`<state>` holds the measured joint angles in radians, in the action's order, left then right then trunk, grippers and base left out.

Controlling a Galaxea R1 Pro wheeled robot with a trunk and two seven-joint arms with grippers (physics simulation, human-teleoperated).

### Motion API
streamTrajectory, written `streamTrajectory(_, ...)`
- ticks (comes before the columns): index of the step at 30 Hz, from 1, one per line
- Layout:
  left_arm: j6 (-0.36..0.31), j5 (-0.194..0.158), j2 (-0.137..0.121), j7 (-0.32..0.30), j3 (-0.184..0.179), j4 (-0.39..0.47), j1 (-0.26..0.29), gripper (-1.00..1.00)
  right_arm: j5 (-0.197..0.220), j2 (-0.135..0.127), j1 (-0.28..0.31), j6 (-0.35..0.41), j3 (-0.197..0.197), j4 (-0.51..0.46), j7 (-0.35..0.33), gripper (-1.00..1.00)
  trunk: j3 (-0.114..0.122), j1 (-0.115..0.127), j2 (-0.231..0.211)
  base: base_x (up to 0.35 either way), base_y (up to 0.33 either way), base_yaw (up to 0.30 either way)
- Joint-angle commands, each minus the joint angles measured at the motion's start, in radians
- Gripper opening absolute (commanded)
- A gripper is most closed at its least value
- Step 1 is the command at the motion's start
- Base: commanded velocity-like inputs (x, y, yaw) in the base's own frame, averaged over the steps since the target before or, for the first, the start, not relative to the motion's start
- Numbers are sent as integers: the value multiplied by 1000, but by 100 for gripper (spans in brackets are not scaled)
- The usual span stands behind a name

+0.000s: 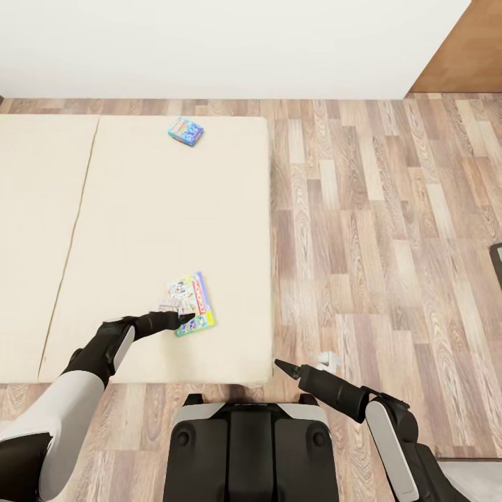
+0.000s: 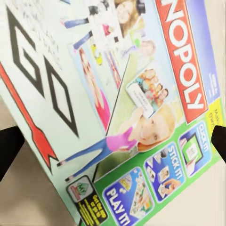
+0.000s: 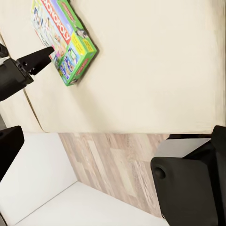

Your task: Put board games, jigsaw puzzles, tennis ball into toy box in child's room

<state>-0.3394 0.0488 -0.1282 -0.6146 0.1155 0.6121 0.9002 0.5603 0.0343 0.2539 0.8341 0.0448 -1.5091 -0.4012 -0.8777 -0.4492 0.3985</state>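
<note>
Two board games lie on the bed's beige mattress [image 1: 139,230]. The small blue one [image 1: 185,130] is near the far edge. The white-green Monopoly box [image 1: 190,302] [image 2: 117,103] [image 3: 63,40] lies flat near the mattress's front right corner. My left gripper [image 1: 180,319] [image 2: 113,143] is open at that box's near end. Its black fingertips [image 2: 7,147] show on either side of the cover, and I cannot tell if they touch it. My right gripper [image 1: 282,366] [image 3: 33,94] hangs open and empty over the floor, just off the bed's front right corner.
Wooden plank floor [image 1: 390,230] stretches to the right of the bed. A white wall [image 1: 230,49] runs behind it, with a brown wooden panel [image 1: 464,49] at the far right. A dark object [image 1: 496,261] pokes in at the right edge. My base [image 1: 249,446] stands at the bed's front edge.
</note>
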Motion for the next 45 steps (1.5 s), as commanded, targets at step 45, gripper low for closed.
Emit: streamTrajectory(45, -6, 5, 2, -5, 4, 8, 0, 100, -1, 1, 0, 7, 3, 0, -5, 100, -1, -1, 1, -7, -117, 0)
